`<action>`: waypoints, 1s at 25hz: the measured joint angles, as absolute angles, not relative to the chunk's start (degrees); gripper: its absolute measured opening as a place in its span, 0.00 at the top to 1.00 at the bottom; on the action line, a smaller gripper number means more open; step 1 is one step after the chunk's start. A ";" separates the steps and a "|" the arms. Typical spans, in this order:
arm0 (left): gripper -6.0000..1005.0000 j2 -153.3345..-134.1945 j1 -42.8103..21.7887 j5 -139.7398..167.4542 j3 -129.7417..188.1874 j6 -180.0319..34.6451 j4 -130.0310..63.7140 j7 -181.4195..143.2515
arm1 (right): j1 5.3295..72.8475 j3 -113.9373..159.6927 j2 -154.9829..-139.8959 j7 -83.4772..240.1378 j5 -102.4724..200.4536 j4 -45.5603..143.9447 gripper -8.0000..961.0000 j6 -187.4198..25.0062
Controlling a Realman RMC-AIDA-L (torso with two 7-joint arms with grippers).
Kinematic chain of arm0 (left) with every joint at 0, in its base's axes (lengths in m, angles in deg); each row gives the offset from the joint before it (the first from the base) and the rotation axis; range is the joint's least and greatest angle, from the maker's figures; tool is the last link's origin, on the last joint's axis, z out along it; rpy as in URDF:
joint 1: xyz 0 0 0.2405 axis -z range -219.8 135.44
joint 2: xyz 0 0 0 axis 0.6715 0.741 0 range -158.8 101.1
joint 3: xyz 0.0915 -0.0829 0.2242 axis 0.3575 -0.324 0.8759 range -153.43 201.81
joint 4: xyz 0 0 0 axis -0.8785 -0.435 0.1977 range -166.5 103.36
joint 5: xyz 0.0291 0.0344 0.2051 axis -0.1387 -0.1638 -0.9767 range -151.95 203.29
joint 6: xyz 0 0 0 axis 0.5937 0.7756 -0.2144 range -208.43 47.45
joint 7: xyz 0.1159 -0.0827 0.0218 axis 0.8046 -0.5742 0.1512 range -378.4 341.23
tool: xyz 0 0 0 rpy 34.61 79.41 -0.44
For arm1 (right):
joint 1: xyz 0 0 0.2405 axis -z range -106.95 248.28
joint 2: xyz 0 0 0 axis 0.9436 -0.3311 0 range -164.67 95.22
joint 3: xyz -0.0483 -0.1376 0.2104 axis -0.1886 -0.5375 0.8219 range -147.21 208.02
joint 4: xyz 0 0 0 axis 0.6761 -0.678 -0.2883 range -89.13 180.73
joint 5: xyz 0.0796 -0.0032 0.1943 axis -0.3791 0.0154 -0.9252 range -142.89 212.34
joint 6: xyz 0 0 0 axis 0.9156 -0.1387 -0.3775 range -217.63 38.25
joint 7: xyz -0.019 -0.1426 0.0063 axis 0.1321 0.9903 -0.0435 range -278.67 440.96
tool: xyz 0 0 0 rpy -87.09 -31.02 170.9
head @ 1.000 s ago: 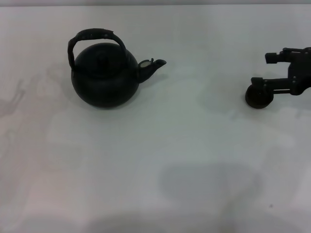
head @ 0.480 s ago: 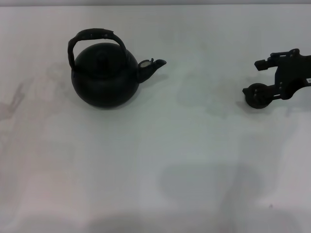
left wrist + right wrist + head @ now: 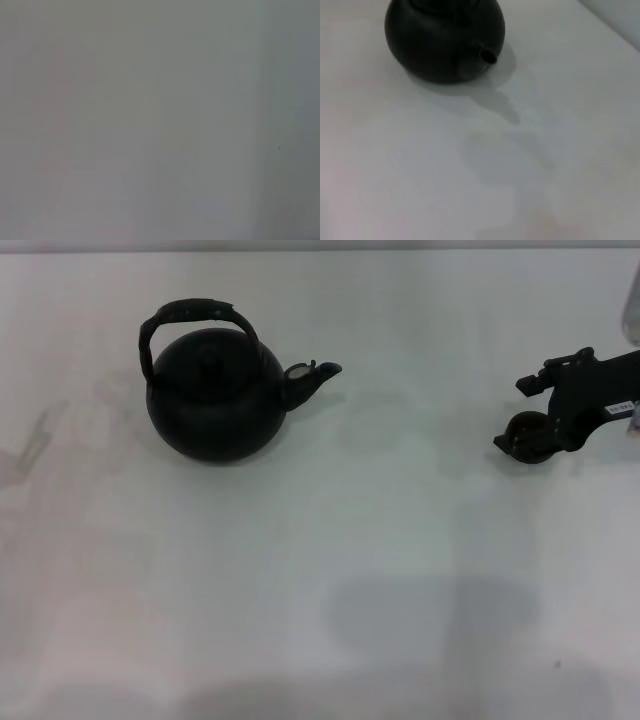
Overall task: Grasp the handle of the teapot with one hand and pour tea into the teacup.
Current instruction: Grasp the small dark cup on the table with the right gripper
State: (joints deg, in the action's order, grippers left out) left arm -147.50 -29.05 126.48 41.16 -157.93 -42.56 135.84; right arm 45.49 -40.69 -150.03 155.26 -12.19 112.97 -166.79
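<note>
Standing upright on the white desk (image 3: 320,540), left half of the head view: one teapot (image 3: 213,395), round, matte black, lid on. Its handle (image 3: 190,315), a dark rough-surfaced bail, arches over the top; nothing touches it. The short spout (image 3: 312,374) points toward the robot's right.

Right wrist view: the same teapot (image 3: 445,37) shows, body and spout only, the handle cut off by the frame edge, with the pot's shadow falling on the desk beside it.

Teacup (image 3: 527,437): small, round, dark, at the right side of the desk, well apart from the teapot. It sits flat, its round face turned partly toward the camera, at the tip of the right hand (image 3: 540,430).

Right hand: black, reaching in from the right edge of the head view, its fingers open near the teacup. The cup rests on the desk.

Left hand: none visible in the head view. The left wrist view shows only a plain grey surface, so whether the fingers are spread or pressed together is not shown.

Desk surface: pale, with soft grey shadows toward the near edge and a fainter one between teapot and teacup.
</note>
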 joint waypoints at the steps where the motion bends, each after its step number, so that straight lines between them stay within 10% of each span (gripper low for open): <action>1: 0.12 -147.50 -29.06 126.48 41.16 -157.92 -42.56 135.84 | 45.20 -41.67 -150.04 154.41 -11.21 113.14 0.12 -166.43; 25: 0.12 -147.50 -28.66 126.57 41.06 -157.03 -42.56 135.96 | 43.05 -46.77 -150.04 145.52 -1.28 111.45 0.12 -164.60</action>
State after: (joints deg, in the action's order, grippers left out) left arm -147.50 -28.66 126.57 41.06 -157.03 -42.56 135.96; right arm 43.05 -46.77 -150.04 145.52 -1.28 111.45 -164.60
